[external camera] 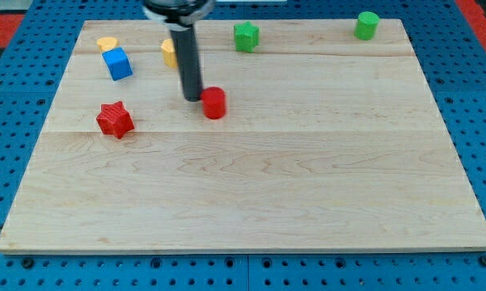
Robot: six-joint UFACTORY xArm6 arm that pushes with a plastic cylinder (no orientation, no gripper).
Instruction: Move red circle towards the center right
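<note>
The red circle [214,103] is a short red cylinder on the wooden board [251,186], left of the middle and in the upper half. My tip [193,98] rests just to the left of the red circle, touching or almost touching its left side. The dark rod rises from the tip to the view's top.
A red star [115,120] lies to the left. A blue cube [117,63] and a yellow heart [107,44] sit at the upper left. A yellow block [169,52] is partly hidden behind the rod. A green star [246,36] and a green cylinder [367,25] lie along the top edge.
</note>
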